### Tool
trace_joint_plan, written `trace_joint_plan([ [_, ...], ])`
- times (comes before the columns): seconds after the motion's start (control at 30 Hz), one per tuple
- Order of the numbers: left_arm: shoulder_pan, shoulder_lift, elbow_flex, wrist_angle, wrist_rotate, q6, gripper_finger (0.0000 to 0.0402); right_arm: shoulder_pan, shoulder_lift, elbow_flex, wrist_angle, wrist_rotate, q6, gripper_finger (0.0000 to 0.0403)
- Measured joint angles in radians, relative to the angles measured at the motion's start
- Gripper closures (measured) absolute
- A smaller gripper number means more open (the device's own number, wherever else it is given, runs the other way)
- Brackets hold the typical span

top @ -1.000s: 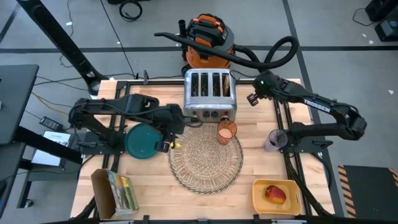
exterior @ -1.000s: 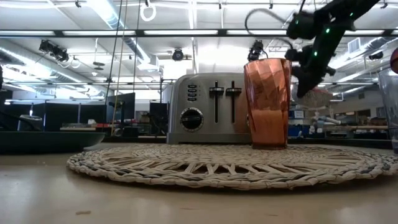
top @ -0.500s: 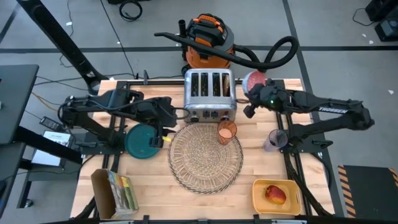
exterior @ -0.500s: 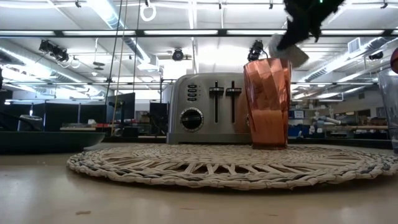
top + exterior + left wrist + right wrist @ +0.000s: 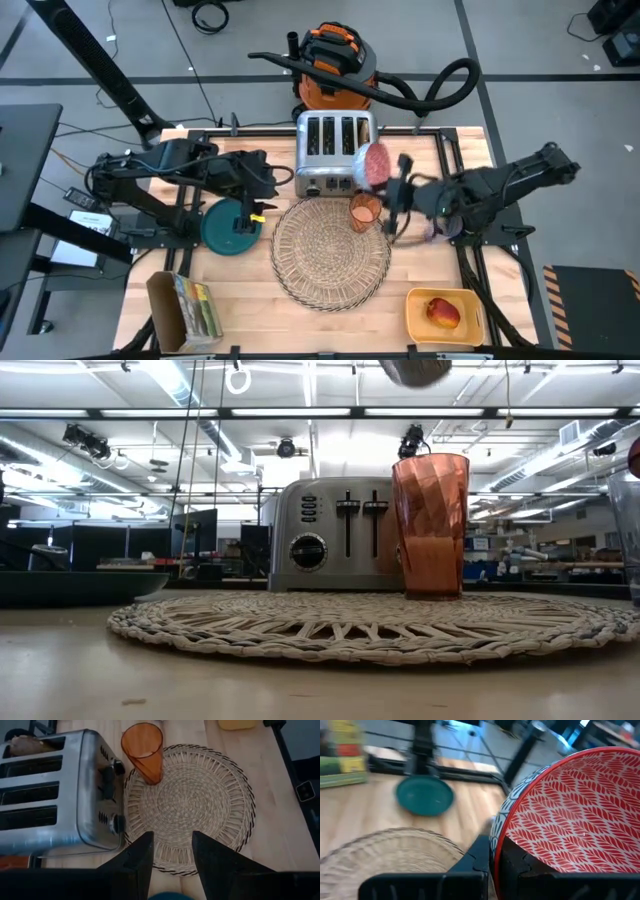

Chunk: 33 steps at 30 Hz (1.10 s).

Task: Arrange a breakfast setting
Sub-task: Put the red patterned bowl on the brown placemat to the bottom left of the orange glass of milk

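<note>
The straw placemat (image 5: 330,250) lies at the table's middle, with the orange cup (image 5: 364,211) standing upright on its far edge. My right gripper (image 5: 390,186) is shut on the pink-red bowl (image 5: 375,165), high above the cup beside the toaster. The teal plate (image 5: 226,226) lies flat left of the mat. My left gripper (image 5: 170,854) hangs open and empty over the plate's right edge. The apple (image 5: 442,312) sits in the yellow tray. A toast slice (image 5: 29,743) sticks up from a toaster slot. The blue spoon is out of view. My right gripper holds the bowl by its rim (image 5: 496,845), one finger inside the bowl and one outside. The bowl is lifted clear of the table and tilted, its red leaf-patterned inside (image 5: 570,815) turned toward the wrist camera.
The chrome toaster (image 5: 337,150) stands at the far middle, just behind the cup. A clear glass (image 5: 437,228) stands right of the mat under my right arm. An open box of books (image 5: 185,308) stands at the near left. The yellow tray (image 5: 462,325) is at the near right.
My right gripper has swung with the bowl from the table's far right, beside the toaster, toward the left and near side, ending above the cup. The bowl stays lifted clear. My left gripper has risen a little.
</note>
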Motion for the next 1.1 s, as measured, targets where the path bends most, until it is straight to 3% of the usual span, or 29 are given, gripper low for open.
trace_joint_plan([
  [0.27, 0.0, -0.042, 0.0, -0.011, -0.016, -0.018, 0.026, 0.121, 0.204, 0.176, -0.002, -0.09, -0.102, 0.0383],
  [0.53, -0.002, -0.066, 0.0, -0.007, -0.016, -0.026, 0.026, 0.166, 0.372, 0.237, -0.011, -0.452, -0.226, 0.0383],
  [0.7, -0.002, -0.066, 0.0, -0.004, -0.016, -0.033, 0.026, 0.155, 0.467, 0.237, -0.046, -0.59, -0.265, 0.0383],
  [0.93, -0.002, -0.066, 0.0, 0.003, -0.016, -0.029, 0.026, 0.077, 0.625, 0.245, -0.061, -0.699, -0.375, 0.0383],
  [1.1, -0.002, -0.066, 0.0, 0.004, -0.016, -0.029, 0.026, 0.031, 0.724, 0.282, -0.12, -0.681, -0.408, 0.0383],
])
